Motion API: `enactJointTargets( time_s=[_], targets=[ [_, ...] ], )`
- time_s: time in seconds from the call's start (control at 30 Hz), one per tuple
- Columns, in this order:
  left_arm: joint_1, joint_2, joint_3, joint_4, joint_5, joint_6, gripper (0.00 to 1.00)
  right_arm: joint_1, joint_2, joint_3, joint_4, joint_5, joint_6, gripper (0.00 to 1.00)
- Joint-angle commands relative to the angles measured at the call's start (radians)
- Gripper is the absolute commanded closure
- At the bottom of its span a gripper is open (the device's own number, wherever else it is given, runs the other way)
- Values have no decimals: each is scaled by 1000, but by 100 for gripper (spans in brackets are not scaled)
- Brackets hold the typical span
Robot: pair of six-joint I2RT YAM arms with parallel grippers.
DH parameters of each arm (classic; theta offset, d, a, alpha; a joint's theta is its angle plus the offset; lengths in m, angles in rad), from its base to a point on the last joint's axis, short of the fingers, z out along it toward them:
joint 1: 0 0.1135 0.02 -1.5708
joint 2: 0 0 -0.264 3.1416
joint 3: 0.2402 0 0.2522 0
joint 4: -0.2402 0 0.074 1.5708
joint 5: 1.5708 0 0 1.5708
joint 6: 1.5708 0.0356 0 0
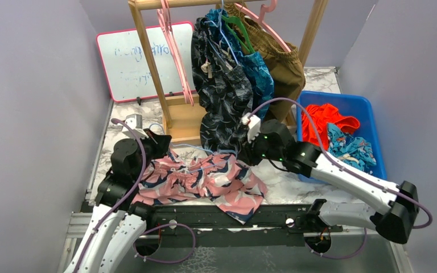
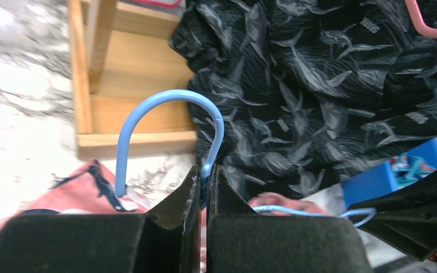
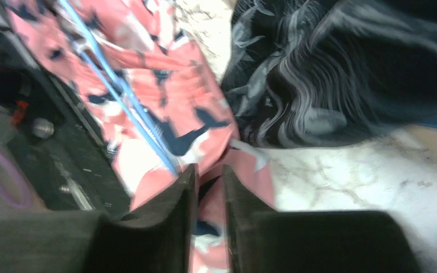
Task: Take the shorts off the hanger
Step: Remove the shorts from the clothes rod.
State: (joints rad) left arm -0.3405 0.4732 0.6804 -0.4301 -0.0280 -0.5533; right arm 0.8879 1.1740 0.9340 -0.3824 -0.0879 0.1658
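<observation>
The pink-and-navy leaf print shorts (image 1: pixel 205 179) lie spread on the table between the arms, with a blue wire hanger (image 2: pixel 170 96) held above them. My left gripper (image 1: pixel 162 142) (image 2: pixel 205 173) is shut on the hanger's neck just below the hook. My right gripper (image 1: pixel 242 152) (image 3: pixel 209 173) is opening above a fold of the pink shorts (image 3: pixel 170 96) at their right end, and the hanger wire (image 3: pixel 119 85) runs above the fabric. Black patterned shorts (image 1: pixel 222 96), teal-blue patterned shorts (image 1: pixel 260 74) and brown shorts (image 1: pixel 281 62) hang on the rack.
A wooden rack (image 1: pixel 148 62) stands at the back with empty pink hangers (image 1: pixel 173 45). A blue bin (image 1: pixel 375 131) at the right holds orange shorts (image 1: pixel 324 119) and blue cartoon-print shorts (image 1: pixel 350 145). A whiteboard (image 1: pixel 131 60) leans at the back left.
</observation>
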Motion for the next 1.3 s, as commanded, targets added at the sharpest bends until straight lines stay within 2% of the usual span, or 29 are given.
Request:
enactJointTargets(
  time_s=[0.0, 0.1, 0.17, 0.27, 0.43, 0.6, 0.67, 0.73, 0.83, 1.03, 1.27],
  targets=[
    [5, 25, -22, 104, 136, -8, 100, -6, -121, -47, 89, -107, -39, 65],
    [5, 45, -30, 123, 173, -5, 100, -6, -174, -54, 63, -113, -60, 55],
    [5, 62, -32, 131, 196, -3, 100, -6, -199, -56, 47, -95, -65, 46],
    [6, 86, -34, 137, 218, -2, 100, -6, -223, -67, 46, -94, -72, 38],
    [5, 84, -37, 142, 218, 0, 100, -6, -228, -60, 37, -148, -75, 35],
    [5, 74, -43, 142, 220, -3, 100, -6, -200, -73, 56, -369, -99, 31],
    [5, 73, -41, 144, 223, -2, 100, -6, -173, -64, 45, -344, -89, 31],
    [5, 69, -38, 144, 224, 2, 100, -6, -146, -50, 27, -221, -76, 31],
    [6, 59, -32, 143, 224, 5, 100, -6, -115, -26, -11, -161, -80, 31],
    [5, 43, -36, 146, 211, 3, 100, -6, -129, -41, -7, -276, -89, 36],
    [5, 36, -38, 153, 214, -6, 100, -6, -196, -68, 44, -352, -93, 62]
  ],
)
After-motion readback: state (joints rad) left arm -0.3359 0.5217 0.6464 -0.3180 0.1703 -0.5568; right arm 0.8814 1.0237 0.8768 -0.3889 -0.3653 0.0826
